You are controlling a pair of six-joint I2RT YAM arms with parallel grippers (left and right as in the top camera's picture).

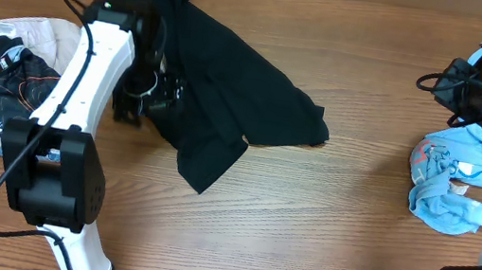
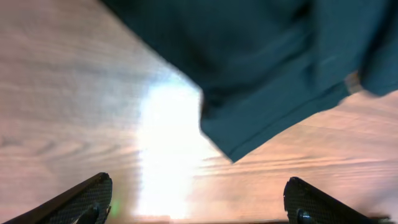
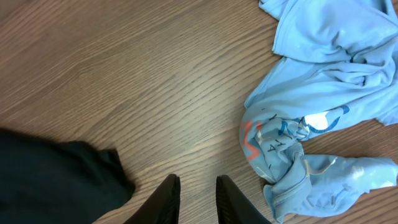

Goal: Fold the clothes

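Wood grain runs across the table [image 1: 303,231] in the overhead view, and a black garment [image 1: 229,85] lies spread over its left-centre, one end reaching the far edge and a loose corner pointing toward the near side. The left gripper [image 1: 143,96] is in the air over the garment's left edge, but its fingers are too dark against the fabric to read from above. Further left sits a white cloth [image 1: 8,28] with a dark printed garment [image 1: 2,71] crumpled on top of it. At the right side a blue garment [image 1: 449,185] lies bunched up beside the right arm, and the right gripper [image 1: 459,86] sits beyond it, near the far edge. In the left wrist view the left gripper [image 2: 199,202] has its fingers [image 2: 84,199] spread wide at the two lower corners with nothing between them; the black garment [image 2: 267,62] fills the upper part of the picture, its hemmed corner pointing down over bare table [image 2: 62,93] and a patch of glare. In the right wrist view the right gripper [image 3: 198,199] has its fingers [image 3: 166,199] drawn close together, only a narrow strip of wood showing between them, and it holds nothing. The blue garment [image 3: 323,81] lies crumpled to the right of the fingers, with red and blue print showing, and an edge of the black garment [image 3: 56,180] shows at the lower left.
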